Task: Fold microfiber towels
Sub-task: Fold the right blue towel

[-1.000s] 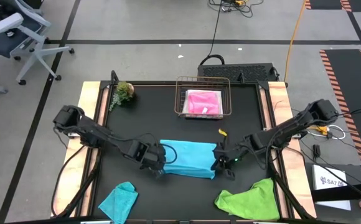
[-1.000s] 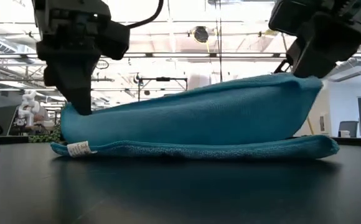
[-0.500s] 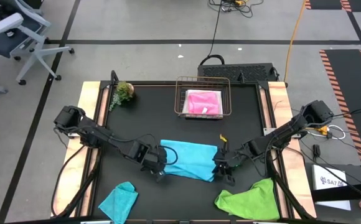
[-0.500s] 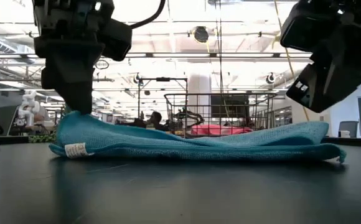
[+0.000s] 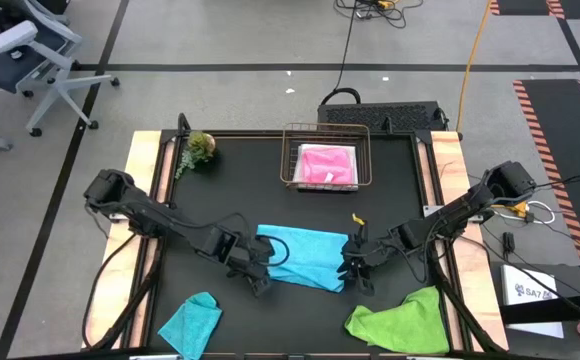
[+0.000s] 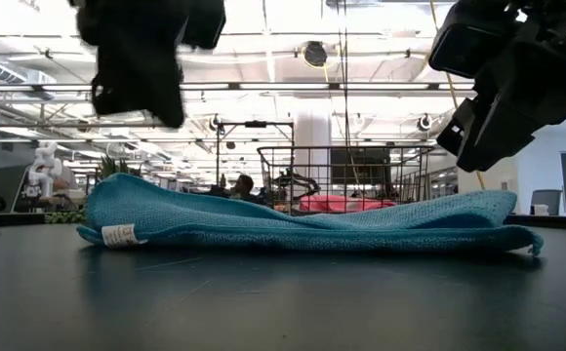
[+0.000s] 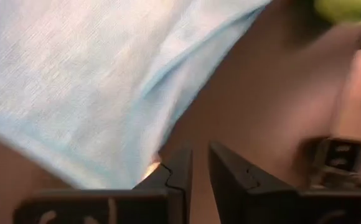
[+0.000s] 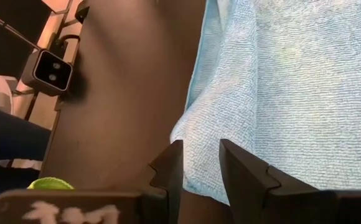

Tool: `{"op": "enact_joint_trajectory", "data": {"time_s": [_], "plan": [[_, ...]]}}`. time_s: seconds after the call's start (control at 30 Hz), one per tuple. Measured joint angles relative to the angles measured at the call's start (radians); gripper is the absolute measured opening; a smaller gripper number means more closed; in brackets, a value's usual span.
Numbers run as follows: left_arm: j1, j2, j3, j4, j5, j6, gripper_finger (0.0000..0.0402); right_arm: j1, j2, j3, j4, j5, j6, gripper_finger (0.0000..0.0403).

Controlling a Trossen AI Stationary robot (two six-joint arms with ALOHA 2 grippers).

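The sky blue towel (image 5: 305, 256) lies folded flat in the middle of the black table (image 5: 240, 190), a small white tag (image 6: 122, 234) at its corner, its print too small to read. The left gripper (image 5: 257, 279) hangs just off the towel's left edge, fingers slightly apart, holding nothing. The right gripper (image 5: 353, 276) sits at the right edge, fingers apart, empty. A hot pink towel (image 5: 327, 164) rests in the wire basket (image 5: 288, 160); teal towel (image 5: 192, 320) and lime green towel (image 5: 400, 320) lie at the near edge.

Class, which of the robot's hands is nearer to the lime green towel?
Right. The right hand hovers at the sky blue towel's right edge, just above the lime green towel; the left hand is across that blue towel, farther away.
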Motion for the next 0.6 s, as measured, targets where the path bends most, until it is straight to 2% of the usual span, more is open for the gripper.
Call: {"op": "enact_joint_trajectory", "data": {"time_s": [0.13,0.33,0.43,0.6], "plan": [[0.002,-0.018,0.031,-0.015,-0.047,0.047,0.0031,0.000,0.000,0.000,0.009,0.022,0.002,0.0094],[0.019,0.000,0.037,-0.079,-0.245,0.067,0.0004,0.000,0.000,0.000,0.019,0.076,-0.002,0.0093],[0.040,0.039,0.036,-0.116,-0.221,0.059,0.0008,0.000,0.000,0.000,0.034,0.099,-0.001,0.0093],[0.050,0.129,0.037,-0.101,-0.103,0.059,0.0003,0.000,0.000,0.000,0.043,0.103,0.005,0.0093]]}}
